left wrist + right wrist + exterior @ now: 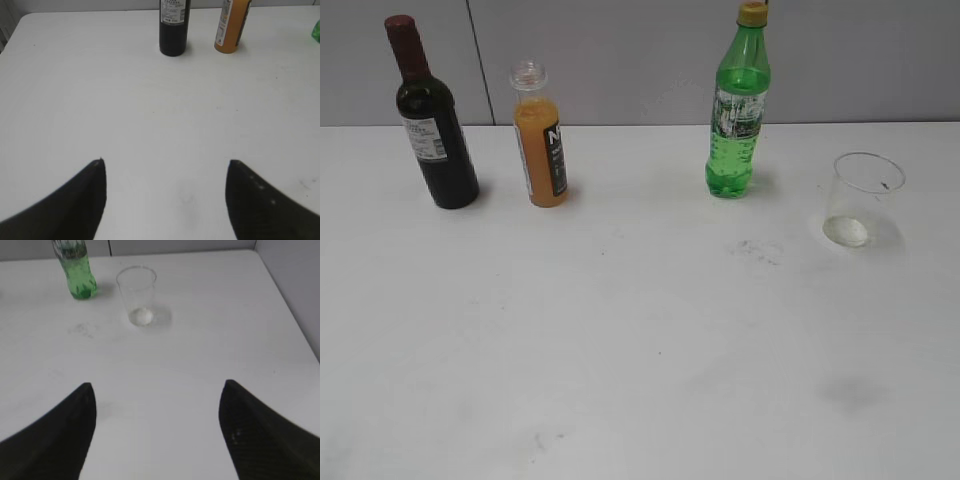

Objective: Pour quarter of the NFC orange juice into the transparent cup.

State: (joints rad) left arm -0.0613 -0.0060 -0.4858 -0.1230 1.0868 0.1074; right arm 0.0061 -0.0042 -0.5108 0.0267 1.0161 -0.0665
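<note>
One NFC orange juice point(541, 140) upright, uncapped

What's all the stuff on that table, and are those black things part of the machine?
wine bottle: one, dark with red top, far left, upright.
juice bottle: one, orange with black label, no cap, just right of the wine bottle.
soda bottle: one, green with yellow cap, right of centre.
cup: one, clear, empty, far right.
table: one, white, faintly smudged.
left end effector: yes, the machine's; black, open, facing the wine and juice bottles.
right end effector: black, open, facing the cup.
</note>
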